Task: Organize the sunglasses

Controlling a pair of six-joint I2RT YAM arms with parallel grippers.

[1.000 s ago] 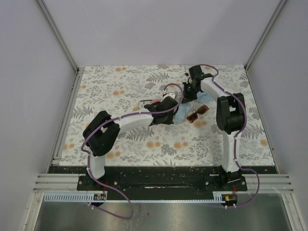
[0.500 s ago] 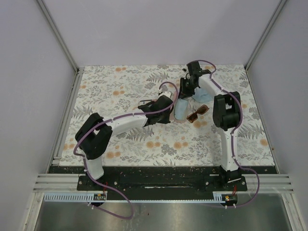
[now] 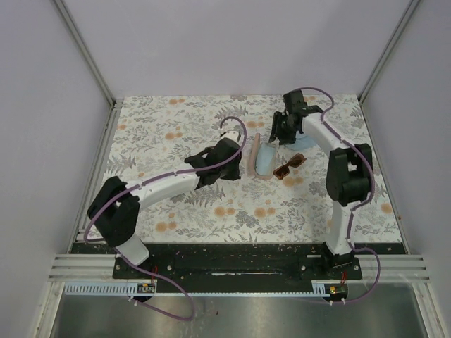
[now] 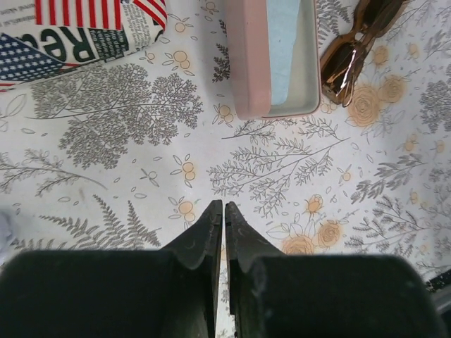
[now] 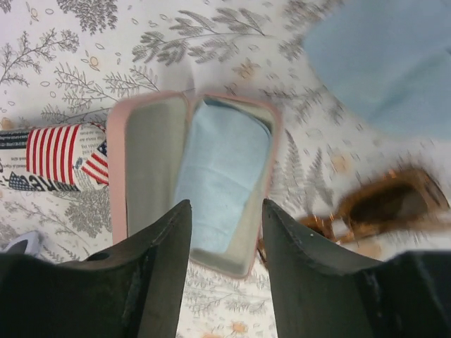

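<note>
While the right gripper [image 5: 225, 211] hovers empty, jaws partly apart, over the open pink case [image 5: 120, 169] and the left gripper [image 4: 223, 208] sits closed, the brown sunglasses [image 4: 345, 60] beside the case at three o'clock probably need a gentle bridge grasp.

L end effector [image 4: 223, 206] pulled back left, away from pink case [image 5: 149, 158]. R end effector [image 5: 225, 211] jaws went from closed to parted. Case now lying open.
</note>
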